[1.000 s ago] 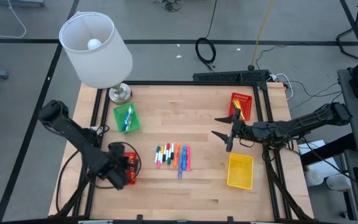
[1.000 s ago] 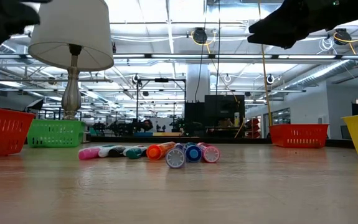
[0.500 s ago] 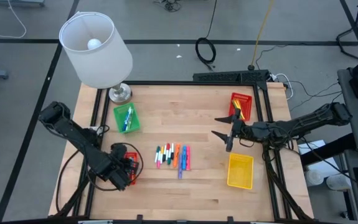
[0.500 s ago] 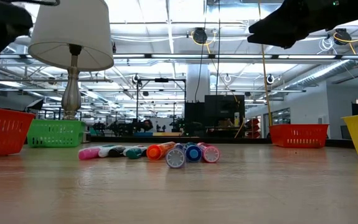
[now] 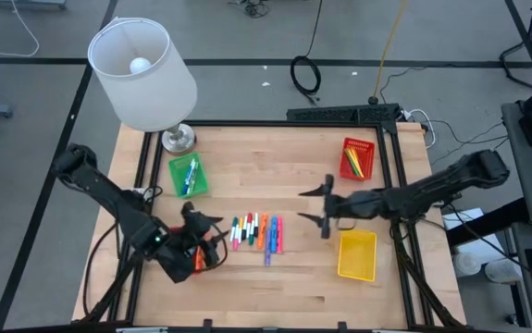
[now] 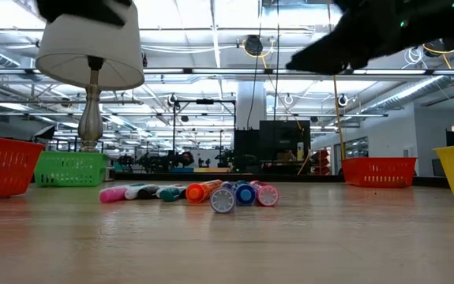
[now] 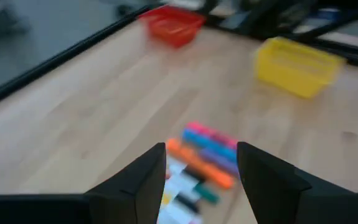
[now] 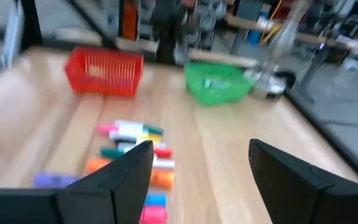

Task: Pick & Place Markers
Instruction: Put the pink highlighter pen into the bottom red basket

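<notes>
Between the two spread claws, left and right, lie the markers.

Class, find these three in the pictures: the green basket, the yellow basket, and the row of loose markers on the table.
green basket [image 5: 189,175]: high view, on its inside floor beside the pens.
yellow basket [image 5: 357,254]: high view, on its bare floor.
row of markers [image 5: 257,232]: high view, on the middle pens.

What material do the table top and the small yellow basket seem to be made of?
The table top looks like wood with a smooth, pale finish: parallel strips and grain lines show in the high view. The yellow basket is probably moulded plastic: it has a uniform bright colour, seen in the left wrist view.
</notes>
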Controlling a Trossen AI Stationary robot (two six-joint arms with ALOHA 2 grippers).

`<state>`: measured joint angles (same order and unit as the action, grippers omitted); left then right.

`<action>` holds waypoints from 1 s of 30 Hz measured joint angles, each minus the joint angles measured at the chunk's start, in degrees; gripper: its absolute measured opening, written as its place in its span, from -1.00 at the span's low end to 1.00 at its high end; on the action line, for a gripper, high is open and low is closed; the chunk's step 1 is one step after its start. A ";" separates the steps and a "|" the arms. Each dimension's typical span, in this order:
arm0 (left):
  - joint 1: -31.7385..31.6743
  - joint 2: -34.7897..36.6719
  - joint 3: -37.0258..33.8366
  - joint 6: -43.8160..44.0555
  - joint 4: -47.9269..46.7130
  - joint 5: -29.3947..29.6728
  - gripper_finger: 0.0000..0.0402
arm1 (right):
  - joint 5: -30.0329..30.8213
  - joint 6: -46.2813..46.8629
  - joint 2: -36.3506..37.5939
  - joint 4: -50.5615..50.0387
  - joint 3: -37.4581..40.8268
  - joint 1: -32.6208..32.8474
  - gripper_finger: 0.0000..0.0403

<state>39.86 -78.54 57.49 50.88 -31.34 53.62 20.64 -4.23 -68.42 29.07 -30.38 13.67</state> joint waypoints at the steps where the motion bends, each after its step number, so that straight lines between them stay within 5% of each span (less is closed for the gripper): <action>1: -0.54 0.24 0.02 -5.30 3.89 -1.60 0.02 | -0.32 -0.18 -2.04 -1.11 -1.14 0.00 0.25; 11: -12.59 0.28 -2.42 -40.64 29.36 -30.29 0.02 | -8.72 -7.15 -24.08 -33.37 -25.54 3.04 0.25; 18: -25.68 0.28 -11.50 -48.84 48.88 -55.42 0.02 | -8.83 -17.71 -34.76 -49.59 -37.20 5.68 0.25; 30: -38.13 8.37 -20.52 -51.75 58.61 -69.19 0.02 | -9.11 -24.98 -40.97 -52.98 -41.25 2.84 0.25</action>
<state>1.73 -70.17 36.97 -0.86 27.27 -15.57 11.53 -29.22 -109.40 -23.91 -71.64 16.51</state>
